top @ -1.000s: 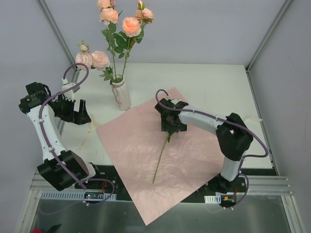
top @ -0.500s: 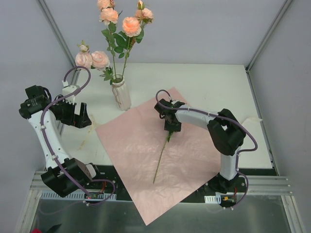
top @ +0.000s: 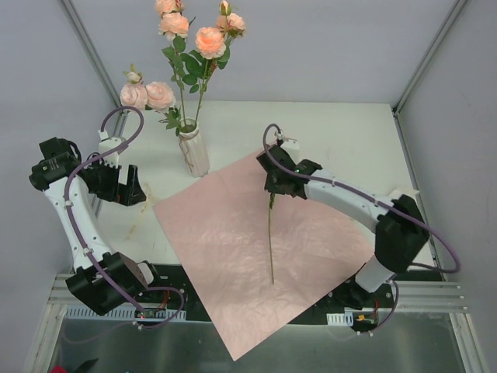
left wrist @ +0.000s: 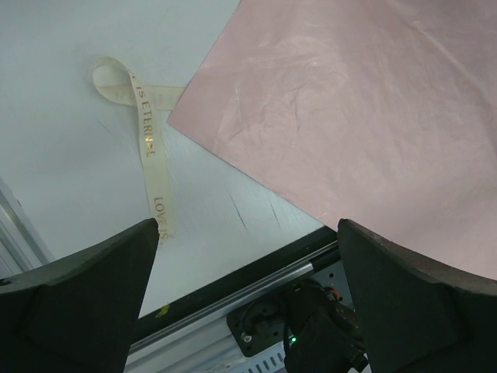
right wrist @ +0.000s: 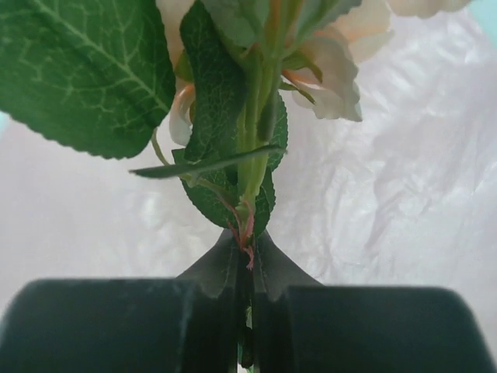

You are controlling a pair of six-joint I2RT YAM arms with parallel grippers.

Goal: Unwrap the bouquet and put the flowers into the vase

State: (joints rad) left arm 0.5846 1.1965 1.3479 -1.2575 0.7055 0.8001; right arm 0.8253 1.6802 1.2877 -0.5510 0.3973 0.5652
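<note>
At the far left the left tool (top: pixel 123 183) hangs over the white table (top: pixel 342 132). Its two dark fingers (left wrist: pixel 78 303) stand wide apart with nothing between them. Below it (wrist view) lies a loose cream ribbon with gold lettering (left wrist: pixel 149 148). It is looped at one end and runs up to the corner of the flat sheet of pink wrapping paper (top: pixel 225 233). Only part of the lettering can be read.

Just past the sheet's far-left edge stands the small white ribbed vase (top: pixel 194 153), upright and clear of both tools. It holds several peach-pink roses on long green stems (top: pixel 190 78), and the frame's upper edge clips the topmost bloom.

Right of centre, the right tool (top: pixel 279 180) sits above the far part of the sheet. It is pinched together on the thin green stem of a single peach-pink rose (top: pixel 270 233). The stem trails from the tool toward the near side of the paper; whether its end touches the sheet I cannot tell. From above, the tool hides the bloom. The wrist view shows broad green leaves (right wrist: pixel 85 70) and pale petals just beyond the fingertips (the petals are cropped at the top).
</note>
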